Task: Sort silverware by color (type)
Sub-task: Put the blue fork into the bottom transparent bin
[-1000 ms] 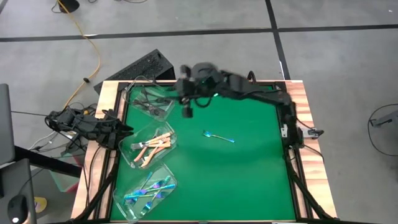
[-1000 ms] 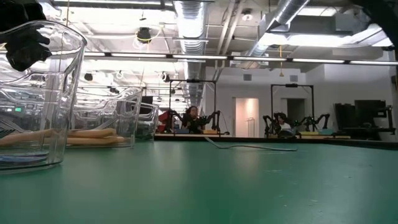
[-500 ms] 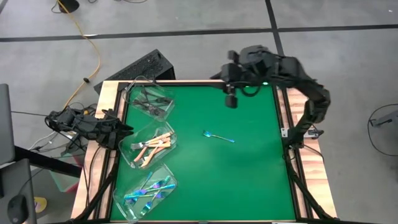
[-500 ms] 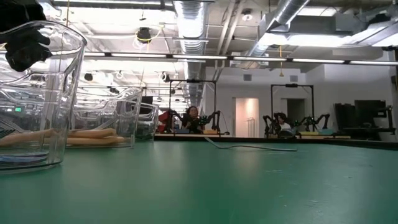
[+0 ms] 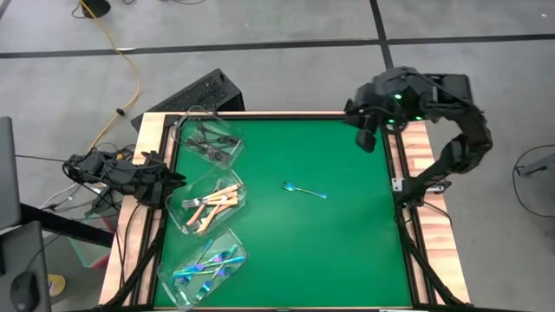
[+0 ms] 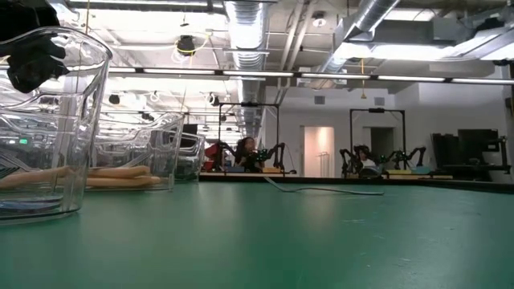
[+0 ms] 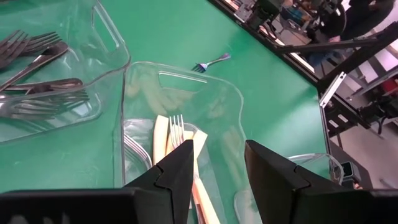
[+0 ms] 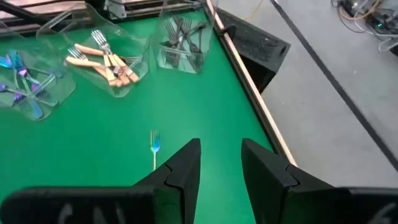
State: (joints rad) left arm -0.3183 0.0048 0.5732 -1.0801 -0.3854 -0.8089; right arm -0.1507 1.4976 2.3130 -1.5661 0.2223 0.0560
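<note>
High view: iridescent fork [image 5: 304, 190] lies apart from right gripper's [image 5: 365, 139] apparently empty jaws.

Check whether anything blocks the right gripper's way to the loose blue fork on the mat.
Nothing visible does. The right gripper is above the mat's far right corner, and only bare green mat lies between it and the blue fork.

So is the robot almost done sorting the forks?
Almost. The dark grey forks, cream-handled forks and shiny blue-purple forks already sit in separate clear tubs. One blue-purple fork lies on the green mat. The right gripper is open and empty.
</note>
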